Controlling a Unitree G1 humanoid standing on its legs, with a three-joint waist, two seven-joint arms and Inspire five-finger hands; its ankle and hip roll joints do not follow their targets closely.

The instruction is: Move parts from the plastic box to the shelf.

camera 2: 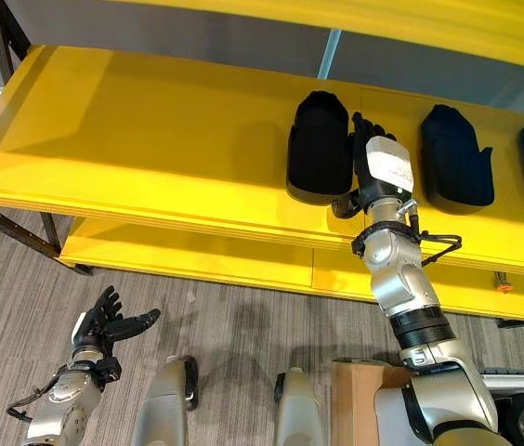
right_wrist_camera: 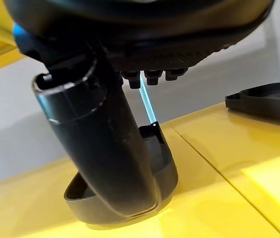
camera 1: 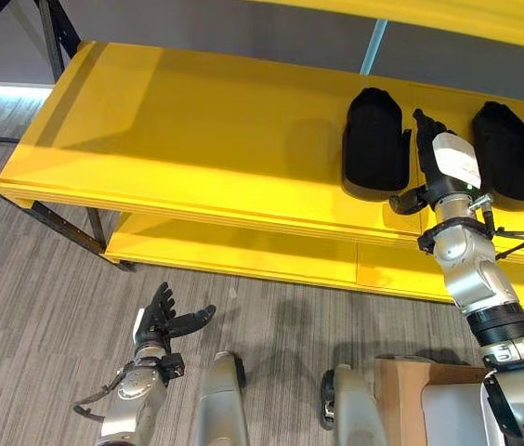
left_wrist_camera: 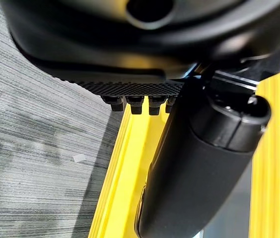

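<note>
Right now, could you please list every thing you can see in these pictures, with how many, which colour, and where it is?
Shelf: one, yellow, with an upper board and a lower board beneath it, on dark metal legs.
Black parts: three in the right eye view, lying flat on the upper board toward its right side.
Cardboard box: one, brown, on the floor at the lower right.
Floor: grey striped carpet in front of the shelf.
Right hand: dark, over the upper board between two of the parts, fingers straight, holding nothing.
Left hand: dark, high over the floor at the lower left, fingers spread open, holding nothing.
</note>
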